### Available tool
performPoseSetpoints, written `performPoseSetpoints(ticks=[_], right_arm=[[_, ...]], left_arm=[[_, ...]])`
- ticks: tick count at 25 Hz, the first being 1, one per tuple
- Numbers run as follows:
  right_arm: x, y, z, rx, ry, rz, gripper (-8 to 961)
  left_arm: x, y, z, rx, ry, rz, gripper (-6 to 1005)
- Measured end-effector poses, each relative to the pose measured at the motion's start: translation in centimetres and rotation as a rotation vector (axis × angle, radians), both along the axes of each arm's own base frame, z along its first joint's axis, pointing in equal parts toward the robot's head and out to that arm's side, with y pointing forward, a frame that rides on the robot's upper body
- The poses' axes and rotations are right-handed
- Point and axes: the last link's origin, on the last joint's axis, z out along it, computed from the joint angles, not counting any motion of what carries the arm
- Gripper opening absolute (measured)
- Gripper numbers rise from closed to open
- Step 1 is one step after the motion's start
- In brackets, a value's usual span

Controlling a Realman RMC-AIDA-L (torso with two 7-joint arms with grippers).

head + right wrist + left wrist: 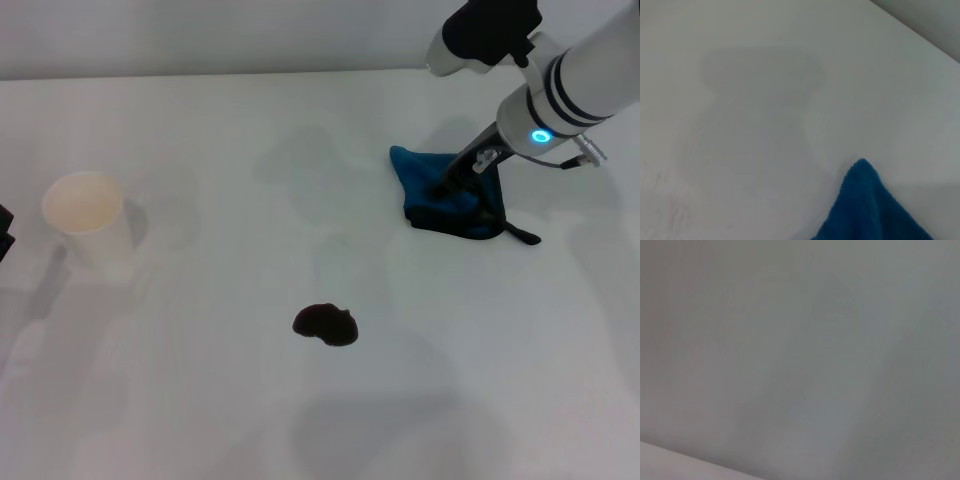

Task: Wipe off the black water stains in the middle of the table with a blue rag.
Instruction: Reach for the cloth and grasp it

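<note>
The black water stains (325,324) are one small glossy dark blot on the white table (200,400), near the middle. The blue rag (440,190) sits bunched up at the right rear, its black loop tab (524,237) trailing on the tabletop. My right gripper (466,195) reaches down from the upper right and is part open at the rag, well away from the blot. A corner of the rag (870,210) shows in the right wrist view. Only a dark sliver of my left gripper (4,232) shows at the left edge.
A white paper cup (88,218) stands upright at the left, near the left gripper. The table's far edge (200,76) runs along the back. The left wrist view shows only plain grey surface.
</note>
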Motion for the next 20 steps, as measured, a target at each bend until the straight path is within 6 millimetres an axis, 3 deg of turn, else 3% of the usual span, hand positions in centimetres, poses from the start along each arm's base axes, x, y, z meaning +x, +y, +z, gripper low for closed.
performPoseSetpoints(ticks=[15,20], right_arm=[[0.6,0.1,-0.5,-0.002,-0.012,-0.017,598],[0.7,0.0,-0.4,-0.009,-0.018,-0.023,459]], left_arm=[[0.1,1.1,0.0,-0.011,0.011,0.009,890],[0.0,1.1,0.0,-0.006,0.010,0.018,890]])
